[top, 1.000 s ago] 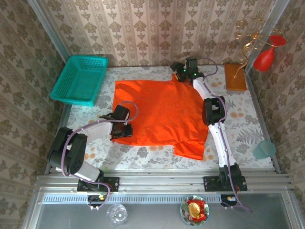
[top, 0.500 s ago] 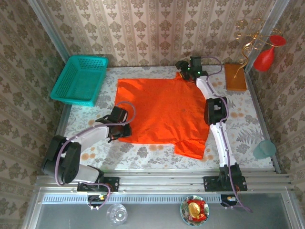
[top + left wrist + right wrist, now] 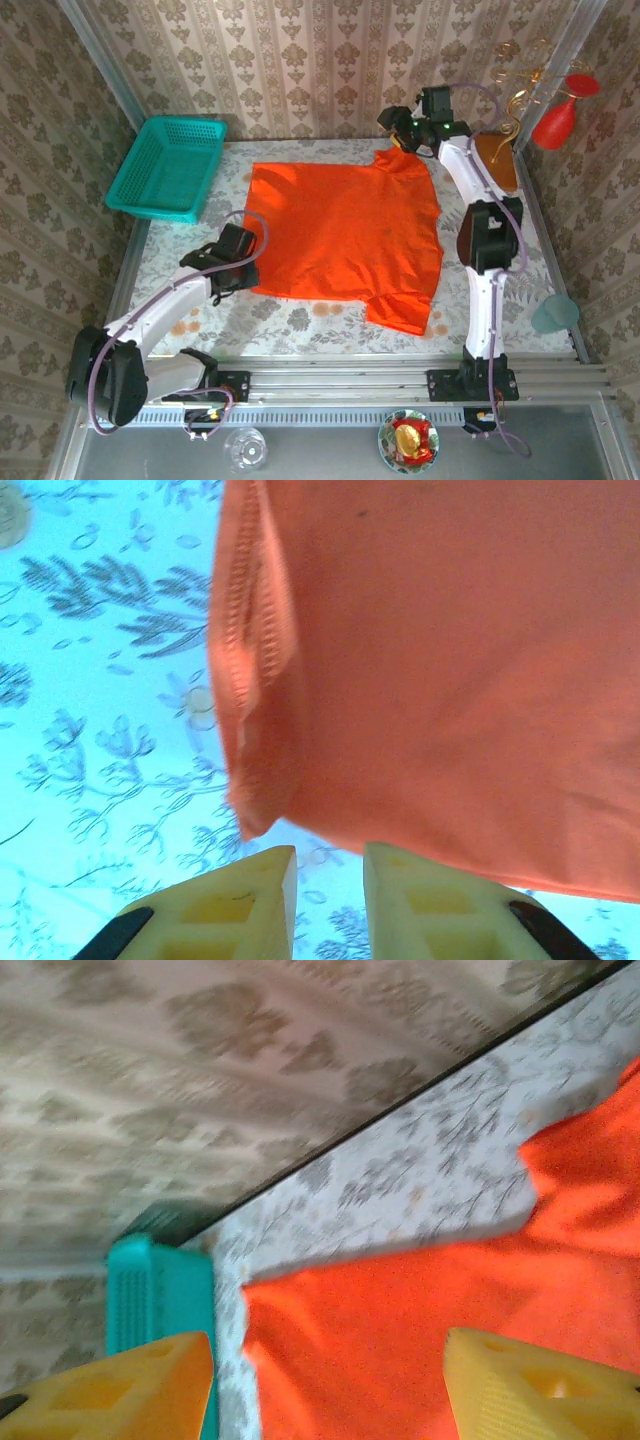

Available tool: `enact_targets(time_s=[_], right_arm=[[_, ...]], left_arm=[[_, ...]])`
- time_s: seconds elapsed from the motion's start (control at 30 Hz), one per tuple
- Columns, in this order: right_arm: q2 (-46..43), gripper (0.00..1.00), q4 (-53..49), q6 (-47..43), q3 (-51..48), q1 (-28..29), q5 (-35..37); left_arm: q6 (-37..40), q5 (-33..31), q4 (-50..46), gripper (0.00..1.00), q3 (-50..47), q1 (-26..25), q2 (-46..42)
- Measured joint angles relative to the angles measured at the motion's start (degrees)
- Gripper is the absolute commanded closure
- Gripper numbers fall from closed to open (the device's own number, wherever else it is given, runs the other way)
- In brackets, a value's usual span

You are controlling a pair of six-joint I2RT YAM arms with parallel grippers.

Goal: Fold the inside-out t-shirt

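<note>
The inside-out t-shirt [image 3: 340, 235] lies spread flat across the middle of the table, bright orange-red, one sleeve toward the near edge. My left gripper [image 3: 240, 272] hovers just off the shirt's near-left corner. In the left wrist view its fingers [image 3: 330, 855] stand a little apart with only tablecloth between them, and the shirt's hemmed corner [image 3: 250, 730] is just beyond. My right gripper [image 3: 393, 122] hangs raised above the shirt's far edge by the back wall. It [image 3: 325, 1350] is wide open and holds nothing, with the shirt [image 3: 420, 1330] below it.
A teal basket [image 3: 165, 165] sits at the far left. A brown block [image 3: 495, 160] and a red vase [image 3: 558, 118] stand at the far right. A teal cup [image 3: 553, 313] is at the right edge. A glass [image 3: 243, 448] and a sweets bowl [image 3: 407, 440] sit below the rail.
The left gripper has let go of the shirt's near-left corner, opened slightly and drawn back to the left. The right gripper rose and moved right and back. The shirt shifted slightly right.
</note>
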Motion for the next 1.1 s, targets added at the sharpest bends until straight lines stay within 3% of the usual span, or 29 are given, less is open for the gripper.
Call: enact_targets(time_s=[0.2,0.5,0.73,0.9,1.1], right_arm=[[-19.3,0.37,1.0,-3.1,-25.5,3.9,-0.7],[-38.2,0.37,-0.5,-4.9,-57.7,13.2,2.3],[-51.4,0.37,-1.8,-2.1,-74.1,21.2,6.2],[-60.3,0.37,-4.1,0.7,-82.6,21.6,11.0],[-62.9,0.37,-6.1,2.4,-85.4,21.6,15.5]], left_arm=[[-0.2,-3.5,-2.9,0.74,-3.1,0.0,-0.2],[0.4,-5.0,-0.8,0.74,-4.6,0.4,2.7],[2.2,-4.3,2.6,0.75,-4.0,3.3,8.7],[3.6,-3.8,4.0,0.79,-1.6,3.9,13.2],[4.5,-3.2,5.3,0.78,0.3,4.2,14.2]])
